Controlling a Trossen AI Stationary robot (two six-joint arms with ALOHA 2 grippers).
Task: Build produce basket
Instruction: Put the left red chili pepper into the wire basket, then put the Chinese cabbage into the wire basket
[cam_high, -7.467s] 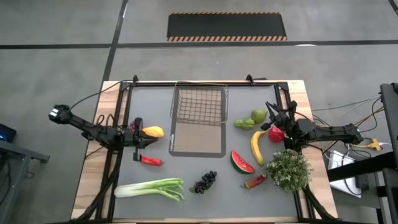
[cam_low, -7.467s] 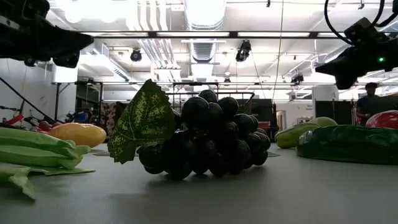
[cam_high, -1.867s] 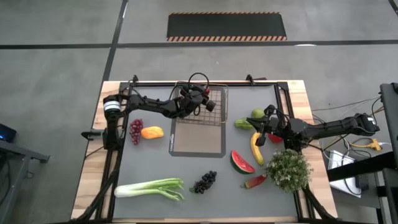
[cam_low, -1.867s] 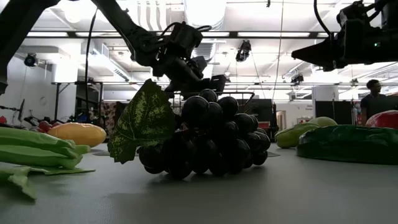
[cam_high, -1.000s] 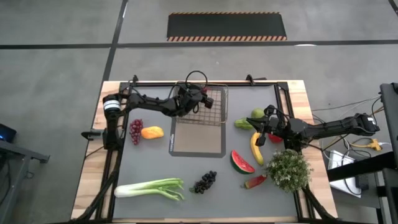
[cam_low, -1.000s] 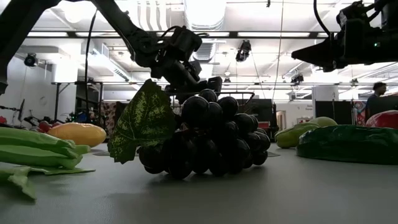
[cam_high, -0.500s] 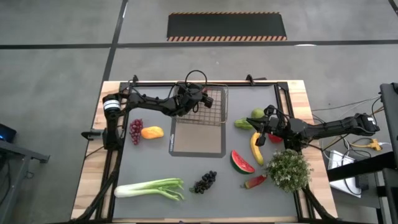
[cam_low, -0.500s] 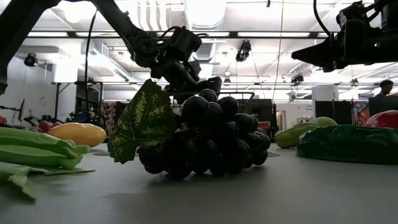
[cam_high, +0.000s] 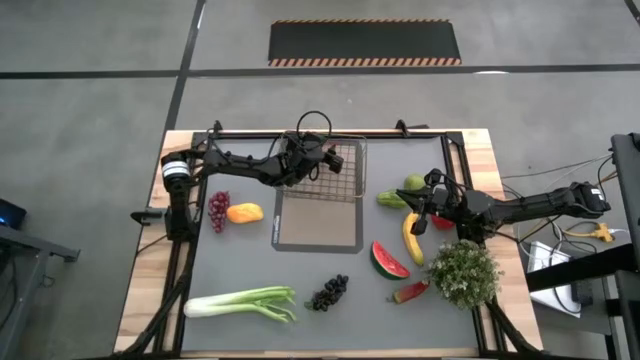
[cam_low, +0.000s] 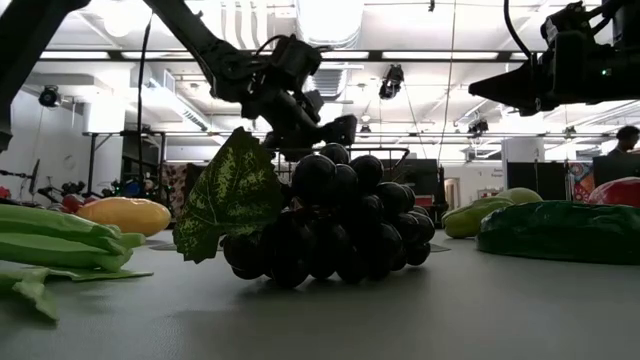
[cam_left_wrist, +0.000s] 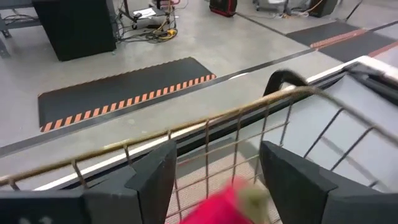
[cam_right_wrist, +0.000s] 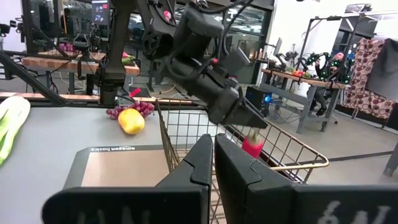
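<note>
Left gripper (cam_high: 334, 165) is over the wire basket (cam_high: 345, 185), and its fingers (cam_left_wrist: 155, 180) have been spreading over the last second. A red pepper (cam_right_wrist: 252, 147) sits between them in the left wrist view and hangs at the fingertips in the right wrist view. Whether it is already free or still touching a finger, can't tell. Judgement: this is the release step, first item going into the basket; earlier the same gripper was down by the yellow fruit (cam_high: 245, 212) at the counter's left side, so one transfer is nearly done.

The pepper is directly under and between the left fingers, above the basket floor, inside the rim. Basket stands at the back centre of the counter (cam_high: 300, 270), its front part over the dark mat (cam_high: 318, 230).

Right gripper (cam_high: 420, 210) has its fingers pressed together, nothing in them, waiting above the right side near the banana (cam_high: 413, 238), apple (cam_high: 444, 216) and pear (cam_high: 394, 198); unchanged over the last two seconds.

On the counter outside the basket: leek (cam_high: 243, 302), dark grapes (cam_high: 329, 292), watermelon slice (cam_high: 389, 260), another red pepper (cam_high: 409, 292), red grapes (cam_high: 218, 210), leafy plant (cam_high: 465, 272). Most of the task remains.
</note>
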